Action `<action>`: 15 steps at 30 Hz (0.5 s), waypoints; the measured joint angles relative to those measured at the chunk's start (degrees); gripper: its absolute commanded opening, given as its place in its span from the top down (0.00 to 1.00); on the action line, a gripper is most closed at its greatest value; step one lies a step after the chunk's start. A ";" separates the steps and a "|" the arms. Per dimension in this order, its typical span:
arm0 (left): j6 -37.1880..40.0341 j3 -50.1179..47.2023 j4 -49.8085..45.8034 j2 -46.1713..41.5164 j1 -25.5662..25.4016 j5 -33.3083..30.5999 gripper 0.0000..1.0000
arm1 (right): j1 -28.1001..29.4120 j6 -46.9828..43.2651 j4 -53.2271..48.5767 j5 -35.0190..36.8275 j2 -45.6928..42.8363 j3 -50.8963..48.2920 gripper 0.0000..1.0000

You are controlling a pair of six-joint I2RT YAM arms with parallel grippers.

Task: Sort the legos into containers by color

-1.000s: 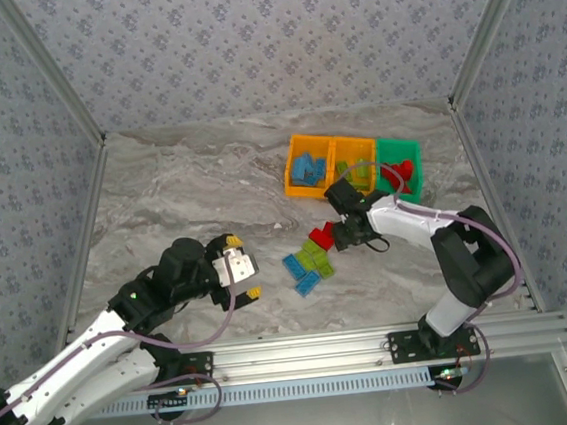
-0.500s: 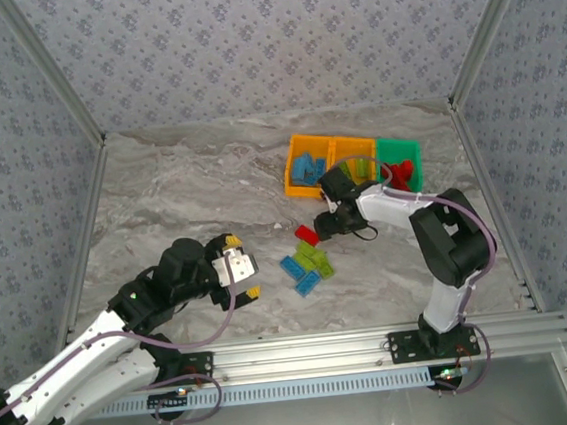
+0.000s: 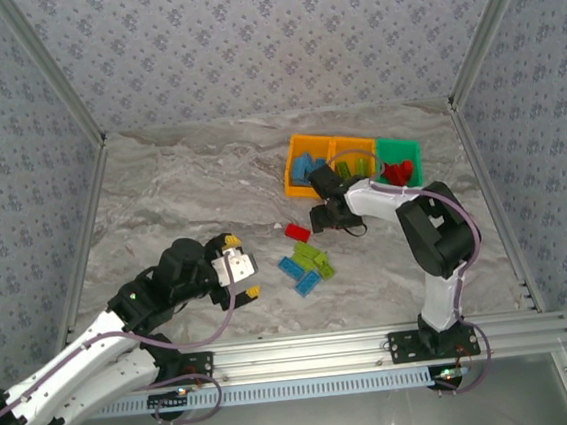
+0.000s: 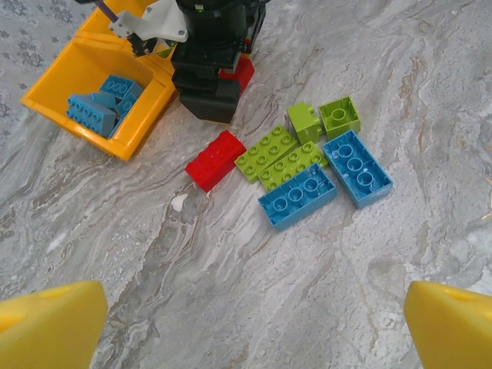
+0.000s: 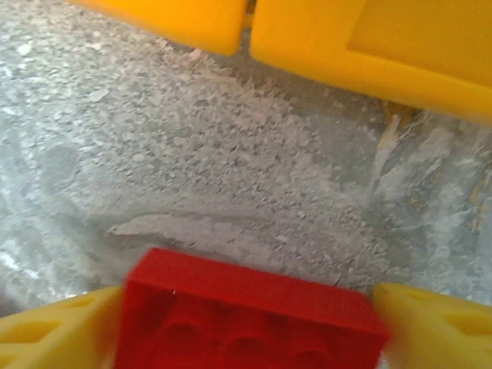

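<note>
Loose legos lie mid-table: a red one [image 3: 298,232] [image 4: 215,159], two light blue ones [image 4: 297,197] [image 4: 357,167] and several lime green ones [image 4: 266,151]. My right gripper [image 3: 324,214] [image 4: 211,84] [image 5: 250,307] hangs just beyond them, in front of the containers, closing on a second red lego [image 5: 246,315] that spans both yellow fingers. The containers stand in a row: an orange one [image 3: 293,176] [image 4: 146,115] holding blue legos, a second orange one [image 3: 352,143] holding green ones, and a green one [image 3: 397,143] holding red ones. My left gripper [image 3: 244,267] [image 4: 250,330] is open and empty, short of the pile.
The orange container walls [image 5: 369,46] are close ahead of the right fingers. The marble table [image 3: 182,202] runs bare to the left and back. Patterned walls close in three sides, and a metal rail [image 3: 307,351] lines the near edge.
The right gripper has moved up and left from the pile toward the containers with a red lego in it. The loose red lego has slid left. The left arm has stayed still.
</note>
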 measured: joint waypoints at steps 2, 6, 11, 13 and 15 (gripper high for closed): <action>0.00 0.00 -0.04 -0.26 -0.17 -0.09 0.01 | 0.98 1.53 0.09 1.42 0.31 0.31 0.31; 0.00 0.00 -0.09 -0.48 -0.37 -0.22 0.01 | 2.75 4.72 1.73 3.32 -0.48 -0.70 0.45; 0.00 0.00 -0.09 -0.48 -0.74 -0.24 0.01 | 4.35 8.17 2.86 5.14 -6.45 -6.64 0.46; 0.00 0.00 -0.09 -0.52 -0.74 -0.24 0.01 | 4.42 9.09 2.56 6.86 -11.50 -8.35 0.47; 0.00 0.00 -0.09 -0.52 -0.76 -0.46 0.01 | 3.98 9.42 2.58 9.07 -17.49 -9.01 0.48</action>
